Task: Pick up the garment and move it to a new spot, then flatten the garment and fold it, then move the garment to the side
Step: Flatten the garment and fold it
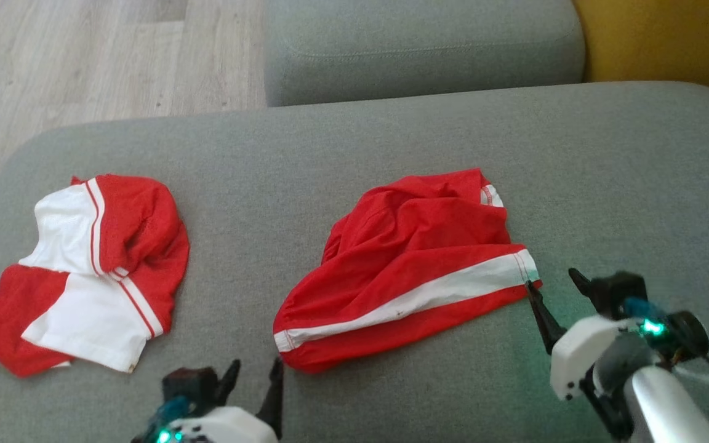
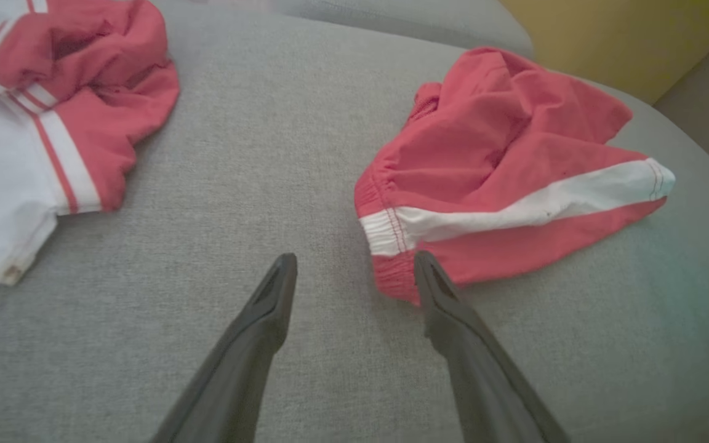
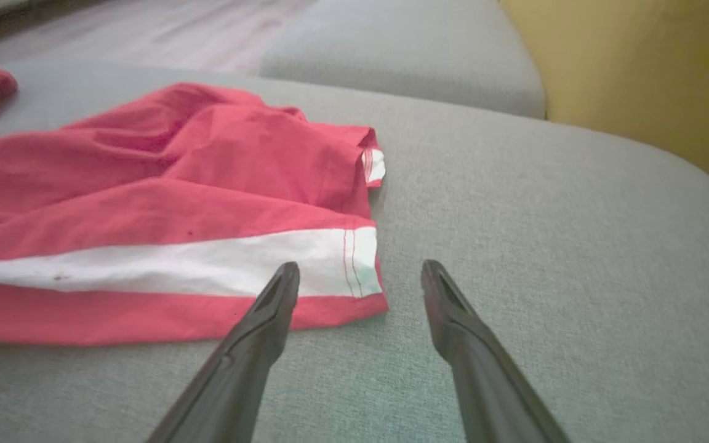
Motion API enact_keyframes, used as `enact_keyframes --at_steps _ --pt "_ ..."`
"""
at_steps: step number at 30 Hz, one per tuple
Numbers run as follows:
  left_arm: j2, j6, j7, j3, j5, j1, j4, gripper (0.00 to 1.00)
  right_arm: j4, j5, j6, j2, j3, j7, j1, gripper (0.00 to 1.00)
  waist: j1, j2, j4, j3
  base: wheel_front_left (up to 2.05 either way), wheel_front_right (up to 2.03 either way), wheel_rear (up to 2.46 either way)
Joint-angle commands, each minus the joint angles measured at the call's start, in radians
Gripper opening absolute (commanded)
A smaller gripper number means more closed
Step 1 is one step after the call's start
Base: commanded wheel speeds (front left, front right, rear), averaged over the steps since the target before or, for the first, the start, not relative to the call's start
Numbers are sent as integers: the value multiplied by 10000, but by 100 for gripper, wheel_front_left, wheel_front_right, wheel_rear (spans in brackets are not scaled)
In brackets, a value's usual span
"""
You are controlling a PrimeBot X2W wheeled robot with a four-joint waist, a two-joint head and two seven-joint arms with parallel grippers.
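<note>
Shorts (image 1: 410, 271) lay crumpled near the middle of the grey cushion (image 1: 391, 141), red with a white stripe (image 1: 416, 298) along the near edge. Their long axis ran left to right, tilted so that the left end sat nearer and the right end a little farther. A second garment (image 1: 84, 271), red and white, lay well apart to the left.

Both claws were released, jaws spread wide and holding nothing. The left claw (image 1: 256, 364) hovered just beside the near-left corner, its right finger at the gathered end of the stripe. The right claw (image 1: 551, 280) stood at the right end, its left finger at or just beside the hem where the stripe finished; whether it touched the cloth could not be told.

Each arm was about equally near its own end, so the shorts stretched between the two claws. A lift by both corners looked the likely next step, and each claw would need only a short reach inward along that axis
</note>
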Motion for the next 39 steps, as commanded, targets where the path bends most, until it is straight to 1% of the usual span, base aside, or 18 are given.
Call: enact_keyframes --at_steps 1,2,3,4,10,17,21,23,27,39 --pt "-41 -32 57 240 -2 -556 -345 100 -272 50 77 -195 258 109 -555 100 0 0 38 56 0 0 0" --pt "44 -90 290 110 84 -636 -299 100 -147 73 77 -348 397 430 -724 100 0 0 58 98 0 0 0" --pt "44 -144 507 37 14 -693 -239 100 -8 200 77 -432 500 719 -870 100 0 0 83 136 0 0 0" --pt "33 -236 786 -85 -121 -865 -130 100 231 367 77 -657 776 1093 -1155 100 0 0 149 244 0 0 0" --pt "-13 -371 1020 -280 -591 -1539 221 100 916 783 77 -1050 1372 1576 -1940 100 0 0 281 663 0 0 0" --pt "-42 -508 1016 -525 -1171 -2129 615 100 1512 1054 77 -1208 1820 1425 -2475 100 0 0 318 929 0 0 0" --pt "-49 -564 1060 -628 -1491 -2389 875 100 1832 1271 77 -1186 2001 1320 -2683 100 0 0 305 1024 0 0 0" --pt "-51 -610 1086 -709 -1577 -2496 1031 100 1977 1307 77 -1177 2066 1225 -2755 97 0 0 300 1057 0 0 0" --pt "-53 -597 1036 -747 -1704 -2642 1325 100 2220 1392 77 -1115 2235 1032 -2874 100 0 0 286 1103 0 0 0" --pt "-56 -687 849 -796 -2173 -2857 1859 100 2671 1642 77 -1007 2602 638 -3108 100 0 0 286 1164 0 0 0"
